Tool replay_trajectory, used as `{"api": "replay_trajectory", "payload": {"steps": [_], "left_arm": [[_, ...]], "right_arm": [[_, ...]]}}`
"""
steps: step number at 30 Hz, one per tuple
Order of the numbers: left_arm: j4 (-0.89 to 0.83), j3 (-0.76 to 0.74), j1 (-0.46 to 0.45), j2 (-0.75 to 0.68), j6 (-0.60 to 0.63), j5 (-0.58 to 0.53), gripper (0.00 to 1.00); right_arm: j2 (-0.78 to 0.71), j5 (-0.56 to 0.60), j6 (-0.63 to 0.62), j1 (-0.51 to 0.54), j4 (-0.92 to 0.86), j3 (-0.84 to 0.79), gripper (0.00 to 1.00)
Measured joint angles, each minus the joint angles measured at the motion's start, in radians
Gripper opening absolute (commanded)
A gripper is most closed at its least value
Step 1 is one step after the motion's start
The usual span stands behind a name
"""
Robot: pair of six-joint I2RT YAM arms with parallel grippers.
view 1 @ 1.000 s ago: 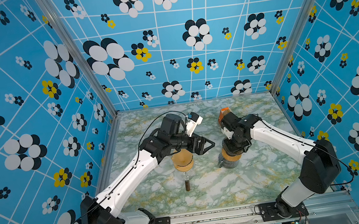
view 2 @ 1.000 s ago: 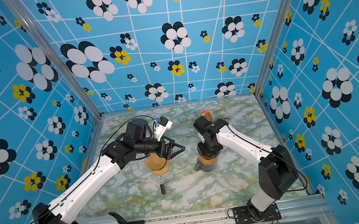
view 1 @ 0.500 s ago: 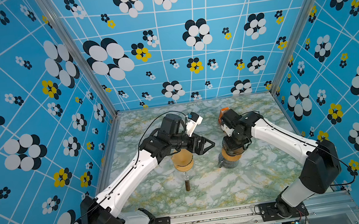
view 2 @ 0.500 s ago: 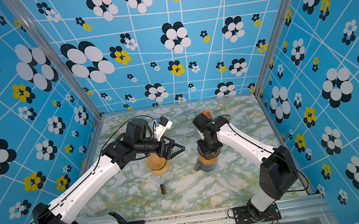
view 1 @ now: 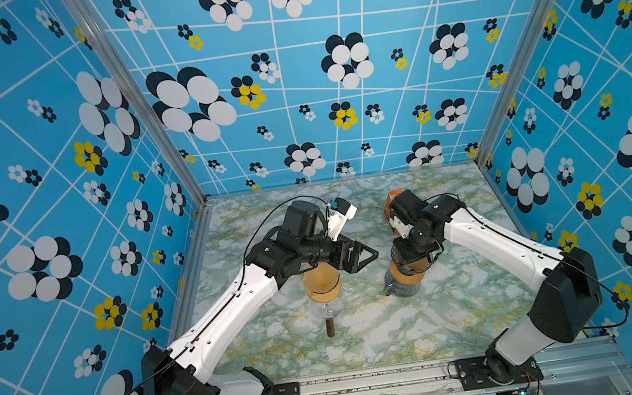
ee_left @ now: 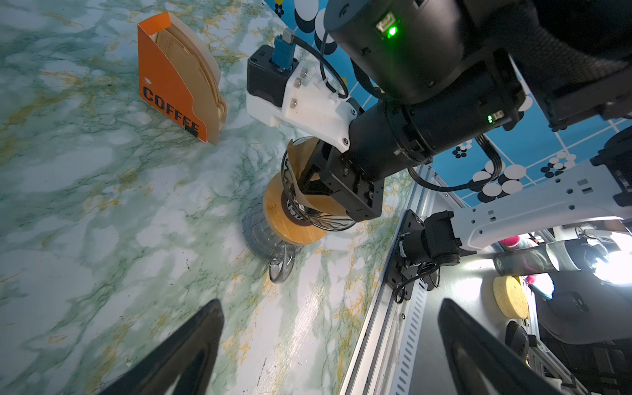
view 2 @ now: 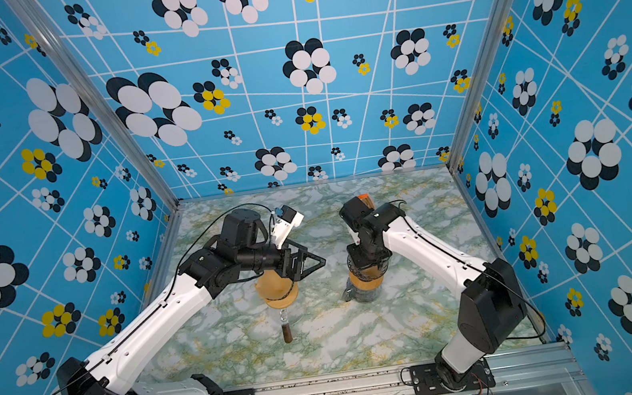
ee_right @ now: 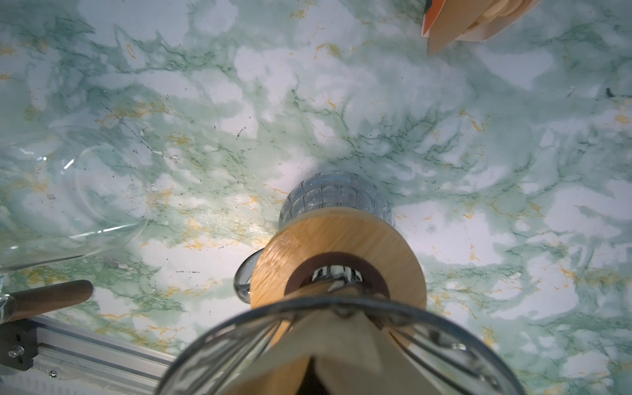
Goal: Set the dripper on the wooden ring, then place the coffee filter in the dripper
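On the marble table (view 1: 369,346), the largest hazard is judged to be a topple. The dripper (ee_left: 278,212) stands on a ribbed glass jug (ee_left: 256,232) with the right gripper (ee_left: 302,188) reaching down into its cone, so a sideways pull on withdrawal could tip the stack or slide the dripper off the jug. The next hazard is the filter (ee_left: 301,154). It already sits inside the cone, and the right jaws are closed, apparently on a fold of the paper. If the gripper rises without releasing, the filter is likely to lift out or tear. If the paper is released while creased, it may sit crooked against the glass. The left gripper (ee_left: 330,307) has its jaws wide open, holds nothing and hangs above the table near a second glass pot (view 1: 321,290) with a wooden collar. A careless sweep of that arm could knock the pot over. Count, largest first:
- table: one
- arms: two
- grippers: two
- jug: one
- second glass pot: one
- filter box (ee_left: 164,78), orange: one
- dripper: one
- filter in the dripper: one

The stack of filters inside the box cannot be counted.
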Motion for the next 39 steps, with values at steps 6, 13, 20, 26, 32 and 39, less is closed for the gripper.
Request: {"api": "replay_trajectory", "payload": {"steps": [6, 13, 20, 26, 32, 39], "left_arm": [[-0.003, 0.0, -0.001, 0.0, -0.004, -0.037, 0.99], [-0.086, 0.097, -0.084, 0.07, -0.049, -0.208, 0.99], [-0.163, 0.282, -0.205, 0.231, -0.213, -0.367, 0.99], [-0.222, 0.407, -0.273, 0.379, -0.316, -0.445, 0.99], [-0.264, 0.45, -0.276, 0.475, -0.385, -0.468, 0.99], [-0.278, 0.473, -0.276, 0.534, -0.439, -0.488, 0.99]], "right_arm": [[-0.086, -0.001, 0.011, 0.001, 0.005, 0.0, 0.13], [-0.221, -0.001, 0.015, -0.004, -0.005, 0.0, 0.41], [-0.304, -0.057, -0.024, -0.143, -0.028, -0.013, 0.75], [-0.322, -0.161, -0.044, -0.248, 0.015, -0.137, 0.99], [-0.303, -0.239, -0.047, -0.287, 0.054, -0.188, 0.99], [-0.245, -0.288, -0.047, -0.336, 0.107, -0.219, 0.99]]}}
